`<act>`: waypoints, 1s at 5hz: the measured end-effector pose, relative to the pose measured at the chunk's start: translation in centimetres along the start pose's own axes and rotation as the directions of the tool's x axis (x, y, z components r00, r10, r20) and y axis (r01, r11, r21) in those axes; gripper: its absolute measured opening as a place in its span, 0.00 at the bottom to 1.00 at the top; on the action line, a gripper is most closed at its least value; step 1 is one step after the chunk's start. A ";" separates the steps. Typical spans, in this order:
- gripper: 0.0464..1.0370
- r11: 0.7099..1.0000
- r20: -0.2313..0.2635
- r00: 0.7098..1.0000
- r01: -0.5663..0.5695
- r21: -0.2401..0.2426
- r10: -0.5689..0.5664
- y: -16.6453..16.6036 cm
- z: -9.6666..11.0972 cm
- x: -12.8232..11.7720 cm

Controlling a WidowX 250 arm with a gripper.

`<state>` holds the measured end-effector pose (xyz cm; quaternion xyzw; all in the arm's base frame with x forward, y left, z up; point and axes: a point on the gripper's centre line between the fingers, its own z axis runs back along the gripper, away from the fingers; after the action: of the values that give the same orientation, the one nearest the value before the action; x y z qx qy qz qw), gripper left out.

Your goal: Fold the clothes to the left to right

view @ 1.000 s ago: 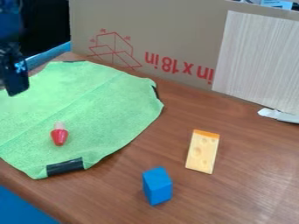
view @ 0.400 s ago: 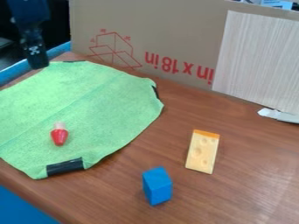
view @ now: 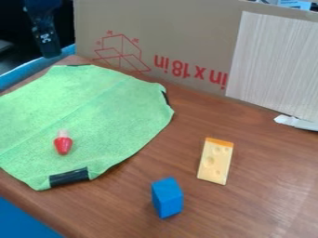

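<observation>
The black gripper (view: 51, 52) hangs at the upper left, above the table's back left edge and just beyond the cloth's far corner, apart from the cloth. The green cloth (view: 93, 111) lies spread out over the left part of the table, with a faint crease running diagonally across it. Black tape marks its near corner, its right corner and its far edge. On the cloth rests a small red toy (view: 63, 145) with a pale tip.
A yellow toy cheese slice (view: 215, 161) and a blue block (view: 167, 197) stand to the right of the cloth on the brown table (view: 267, 186). Cardboard (view: 186, 37) and a pale panel (view: 273, 60) wall off the back. A white object (view: 296, 122) lies at the right.
The gripper has moved right and up, from over the cloth's left side to beyond its far corner. The cloth and the toys have stayed in place.
</observation>
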<state>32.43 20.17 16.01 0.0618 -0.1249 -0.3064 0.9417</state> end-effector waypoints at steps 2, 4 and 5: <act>0.96 0.997 -0.044 0.999 -0.005 0.071 0.008 2.6 -2.4 1.4; 0.96 0.985 -0.100 0.994 -0.023 0.168 0.040 5.7 -4.6 2.9; 0.96 0.983 -0.120 0.990 -0.048 0.175 0.070 7.4 -5.5 3.3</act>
<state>40.69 24.39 12.82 0.1580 -0.0933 -0.2619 0.9475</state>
